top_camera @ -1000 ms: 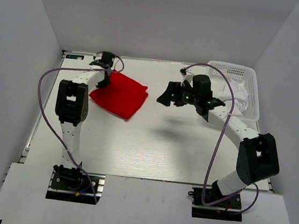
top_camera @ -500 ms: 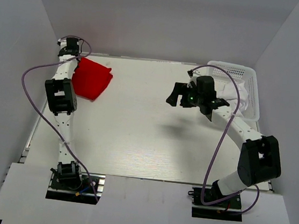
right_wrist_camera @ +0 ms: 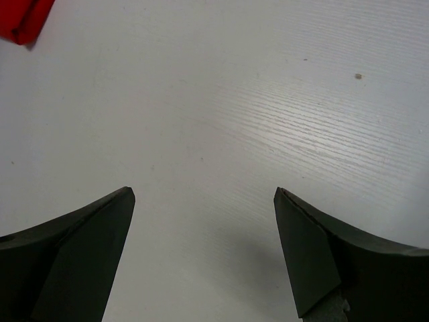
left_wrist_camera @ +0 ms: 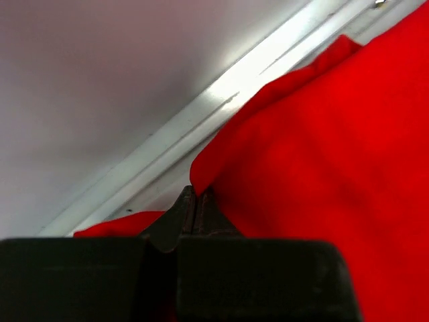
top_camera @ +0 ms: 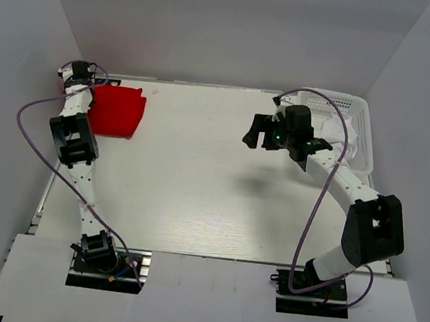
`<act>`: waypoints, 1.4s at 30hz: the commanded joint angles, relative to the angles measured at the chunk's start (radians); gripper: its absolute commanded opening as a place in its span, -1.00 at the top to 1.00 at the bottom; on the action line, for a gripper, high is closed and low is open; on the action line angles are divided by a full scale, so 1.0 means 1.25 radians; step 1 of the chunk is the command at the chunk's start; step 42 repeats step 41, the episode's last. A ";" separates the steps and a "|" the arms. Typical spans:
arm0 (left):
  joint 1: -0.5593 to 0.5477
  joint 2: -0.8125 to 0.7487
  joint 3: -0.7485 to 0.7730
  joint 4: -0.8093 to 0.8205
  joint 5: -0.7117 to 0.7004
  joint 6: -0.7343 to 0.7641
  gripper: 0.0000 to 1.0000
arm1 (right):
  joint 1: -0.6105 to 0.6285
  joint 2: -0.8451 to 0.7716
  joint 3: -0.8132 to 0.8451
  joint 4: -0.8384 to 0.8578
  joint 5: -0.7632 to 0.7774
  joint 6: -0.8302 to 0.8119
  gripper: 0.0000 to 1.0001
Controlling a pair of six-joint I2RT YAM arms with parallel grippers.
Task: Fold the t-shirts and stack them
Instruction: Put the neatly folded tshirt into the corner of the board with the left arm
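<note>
The red t-shirt (top_camera: 117,111) lies folded at the far left corner of the table. My left gripper (top_camera: 84,82) is shut on its edge there; in the left wrist view the closed fingertips (left_wrist_camera: 195,196) pinch a fold of the red cloth (left_wrist_camera: 322,154). My right gripper (top_camera: 259,132) is open and empty, held above the table's middle right; in the right wrist view it (right_wrist_camera: 204,196) hangs over bare table, with a corner of the red shirt (right_wrist_camera: 23,17) at the top left. The white t-shirt (top_camera: 340,136) lies crumpled in the basket.
The white lattice basket (top_camera: 338,105) stands at the far right of the table. White walls close in the table on three sides. A metal rail (left_wrist_camera: 201,114) runs along the table edge beside my left gripper.
My left gripper has dragged the red shirt from the back middle-left to the far left corner. My right gripper has shifted slightly right and stayed open.
</note>
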 commanded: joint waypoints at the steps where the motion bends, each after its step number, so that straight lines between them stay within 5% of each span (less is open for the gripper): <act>1: 0.000 -0.081 -0.012 0.015 0.032 -0.039 1.00 | -0.003 0.017 0.039 0.020 -0.016 -0.034 -0.81; 3: 0.000 -0.096 -0.004 0.007 0.048 -0.050 0.77 | -0.003 0.020 0.042 0.024 -0.038 -0.044 -0.81; 4: 0.000 -0.103 -0.004 0.007 0.059 -0.050 0.45 | -0.003 0.017 0.041 0.027 -0.040 -0.044 -0.81; 5: 0.000 -0.125 -0.018 0.007 0.079 -0.050 -0.19 | -0.002 0.014 0.040 0.028 -0.045 -0.048 -0.81; 6: 0.000 -0.140 -0.030 0.007 0.095 -0.050 -0.35 | -0.001 0.011 0.038 0.032 -0.057 -0.054 -0.81; 7: 0.000 -0.155 -0.050 0.014 0.131 -0.060 -0.85 | -0.001 0.007 0.037 0.032 -0.062 -0.061 -0.81; 9: -0.016 -0.190 -0.080 0.033 0.153 -0.069 -0.99 | 0.001 0.005 0.042 0.031 -0.074 -0.077 -0.81; 15: -0.045 -0.374 -0.281 0.124 0.146 -0.114 -0.99 | -0.001 0.002 0.030 0.071 -0.151 -0.070 -0.81; 21: -0.102 -0.530 -0.499 0.185 0.254 -0.138 -0.99 | 0.002 -0.005 -0.069 0.210 -0.201 0.018 -0.81; 25: -0.200 -0.779 -0.769 0.246 0.330 -0.210 -0.99 | 0.002 -0.070 -0.184 0.311 -0.147 0.080 -0.81; 30: -0.438 -1.006 -1.091 0.471 0.487 -0.235 -0.99 | 0.002 -0.159 -0.366 0.395 -0.099 0.153 -0.81; 34: -0.557 -1.079 -1.166 0.412 0.444 -0.235 -0.99 | 0.002 -0.268 -0.467 0.386 -0.037 0.166 -0.81; 42: -0.594 -1.189 -1.256 0.384 0.401 -0.200 -0.99 | 0.004 -0.380 -0.555 0.387 0.017 0.176 -0.81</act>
